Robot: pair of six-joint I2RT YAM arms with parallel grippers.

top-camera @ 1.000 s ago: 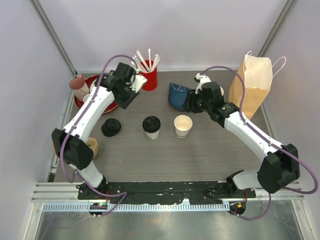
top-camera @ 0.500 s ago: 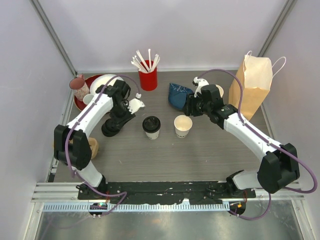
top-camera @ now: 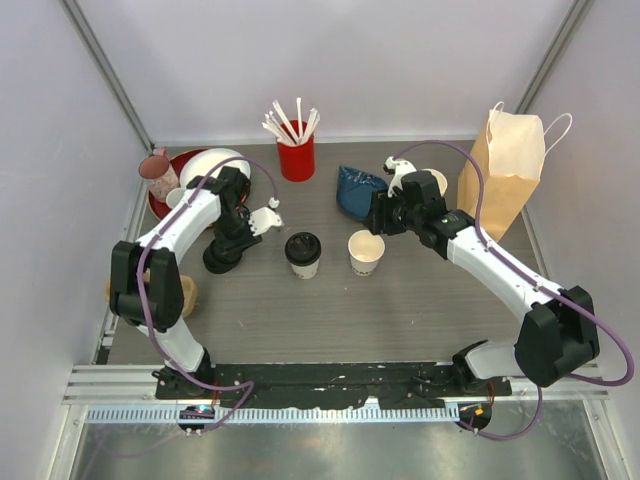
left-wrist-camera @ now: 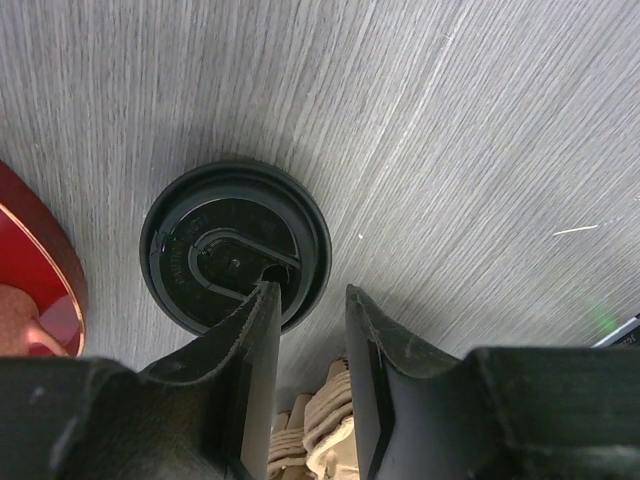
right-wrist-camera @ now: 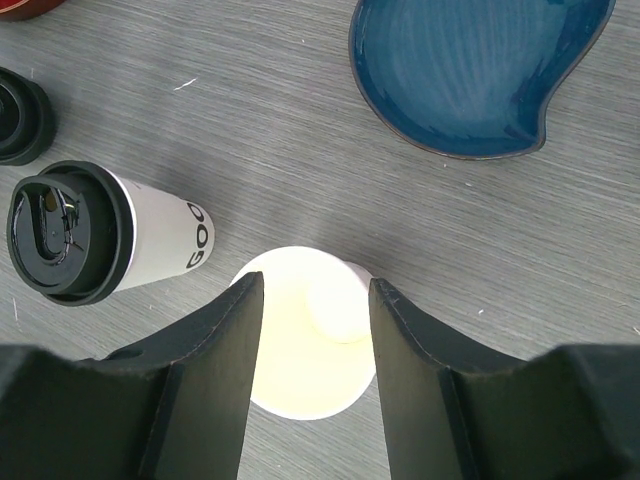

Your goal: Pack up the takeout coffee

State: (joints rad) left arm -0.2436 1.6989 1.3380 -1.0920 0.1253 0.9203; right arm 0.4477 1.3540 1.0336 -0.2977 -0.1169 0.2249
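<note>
**Takeout coffee.** One lidded paper cup (top-camera: 303, 253), with a cream wall and a black sip lid, stands upright at mid-table, free of both arms. A second lidded cup cannot be made out.

Just to its right stands a lidless paper cup (right-wrist-camera: 305, 340), mouth up and apparently empty. Well apart on the other side, a loose black lid (left-wrist-camera: 235, 255) lies flat on the table (top-camera: 400, 310), beside the rim of a red plate (left-wrist-camera: 45, 265).

The left gripper (left-wrist-camera: 311, 293) points straight down over the lid's edge. Its jaws stand at a narrow gap, one finger above the lid top and the other outside the rim. Nothing is clamped, and contact cannot be confirmed. The pose suits pinching the rim.

The right gripper (right-wrist-camera: 313, 285) hovers above the lidless cup with jaws about half open, a finger over either side of its mouth, holding nothing. The spacing is narrower than the cup's mouth.

A blue dish (right-wrist-camera: 470, 70) lies behind. The paper bag (top-camera: 505, 170), upright at the far right, is the likely destination.
</note>
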